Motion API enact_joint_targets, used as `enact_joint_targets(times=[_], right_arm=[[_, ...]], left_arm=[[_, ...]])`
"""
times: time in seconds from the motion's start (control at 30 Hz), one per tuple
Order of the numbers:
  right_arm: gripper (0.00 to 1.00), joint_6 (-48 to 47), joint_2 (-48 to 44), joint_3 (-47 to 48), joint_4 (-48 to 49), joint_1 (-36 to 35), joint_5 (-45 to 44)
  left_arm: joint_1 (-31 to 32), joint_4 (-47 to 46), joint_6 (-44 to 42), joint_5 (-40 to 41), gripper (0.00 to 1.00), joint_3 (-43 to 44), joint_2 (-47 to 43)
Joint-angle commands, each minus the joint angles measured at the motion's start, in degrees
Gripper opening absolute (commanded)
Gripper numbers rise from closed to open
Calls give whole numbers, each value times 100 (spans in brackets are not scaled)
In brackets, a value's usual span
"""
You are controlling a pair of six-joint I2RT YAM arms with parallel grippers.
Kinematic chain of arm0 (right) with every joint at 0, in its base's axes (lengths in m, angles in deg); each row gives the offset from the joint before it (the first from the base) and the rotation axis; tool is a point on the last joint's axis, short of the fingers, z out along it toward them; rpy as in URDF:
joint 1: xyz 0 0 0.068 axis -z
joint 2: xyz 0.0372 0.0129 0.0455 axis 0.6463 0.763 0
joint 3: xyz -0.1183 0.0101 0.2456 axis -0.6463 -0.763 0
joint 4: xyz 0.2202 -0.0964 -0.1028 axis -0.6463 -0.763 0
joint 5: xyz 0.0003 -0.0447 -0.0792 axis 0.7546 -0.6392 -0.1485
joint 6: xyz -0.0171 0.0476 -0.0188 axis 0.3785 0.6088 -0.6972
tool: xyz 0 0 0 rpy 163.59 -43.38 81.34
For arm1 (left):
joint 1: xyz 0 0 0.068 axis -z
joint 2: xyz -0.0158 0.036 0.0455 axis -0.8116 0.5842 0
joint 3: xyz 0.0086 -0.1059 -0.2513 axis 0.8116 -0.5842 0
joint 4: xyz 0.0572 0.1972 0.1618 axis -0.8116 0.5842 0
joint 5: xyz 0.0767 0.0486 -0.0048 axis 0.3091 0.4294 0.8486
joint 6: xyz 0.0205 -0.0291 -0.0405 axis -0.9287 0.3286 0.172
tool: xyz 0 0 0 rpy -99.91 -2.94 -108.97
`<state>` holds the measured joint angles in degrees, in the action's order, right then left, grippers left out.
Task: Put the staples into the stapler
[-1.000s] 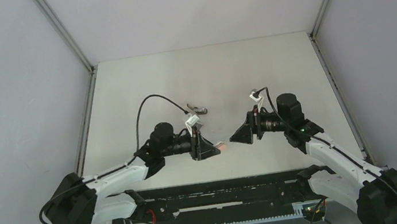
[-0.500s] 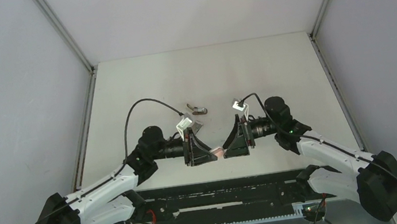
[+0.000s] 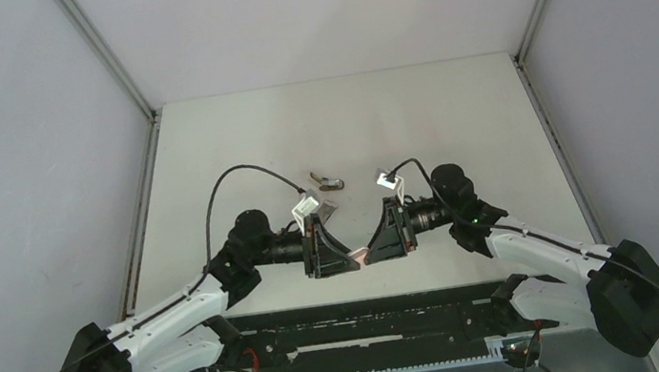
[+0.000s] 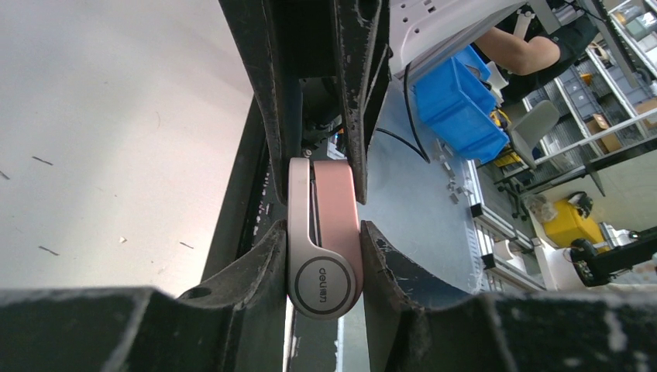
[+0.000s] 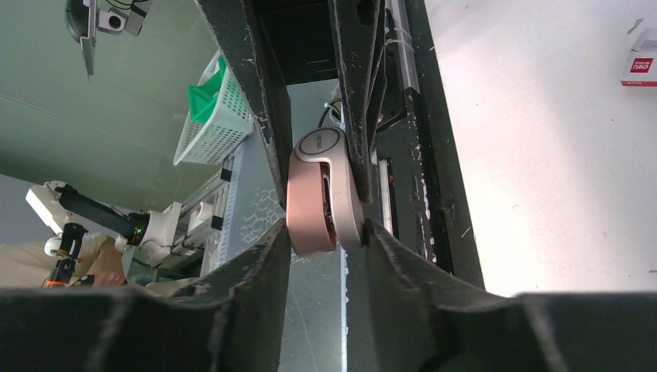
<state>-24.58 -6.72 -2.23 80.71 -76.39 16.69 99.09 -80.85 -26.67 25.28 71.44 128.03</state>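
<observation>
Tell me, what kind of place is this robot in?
Probably a robotics lab or workshop. Past the white table you can see blue storage bins, racks of shelves, and a person's arm nearby.

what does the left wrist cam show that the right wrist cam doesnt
Only left wrist: the readable logo on the round end of the stapler, and blue bins in the background. Only right wrist: the staples box lying on the table, and a white basket with something green in it. Both: the stapler pinched end to end between the left gripper and the right gripper.
</observation>
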Motion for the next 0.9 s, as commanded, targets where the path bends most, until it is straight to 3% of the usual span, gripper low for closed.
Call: enact_joint_targets(times=[0.0, 0.07, 0.1, 0.23, 0.37, 0.57, 0.7, 0.87], right_arm=[[12, 119, -32, 240, 386, -72, 45], [1, 147, -34, 240, 409, -71, 24], [0, 158, -34, 240, 402, -73, -6], [0, 100, -26, 284, 140, -43, -148], [0, -171, -34, 445, -611, 91, -400], [0, -234, 59, 568, -1330, 422, -671], [0, -242, 280, 713, -1706, 430, -763], [0, -200, 494, 732, -1687, 428, -705]], left_arm=[[-10, -204, 49, -70, 0, 102, -137], [-10, -198, 46, -43, 2, 96, -120], [-10, -174, 32, -20, 7, 109, -114], [-11, 322, -282, 242, 48, 258, -186], [-10, 1465, -965, 880, 75, 614, -458], [194, 2325, -1825, 2478, 83, 857, -1031], [998, 2996, -2653, 3727, 81, 1260, -958], [1258, 2806, -2990, 3895, 75, 1321, -655]])
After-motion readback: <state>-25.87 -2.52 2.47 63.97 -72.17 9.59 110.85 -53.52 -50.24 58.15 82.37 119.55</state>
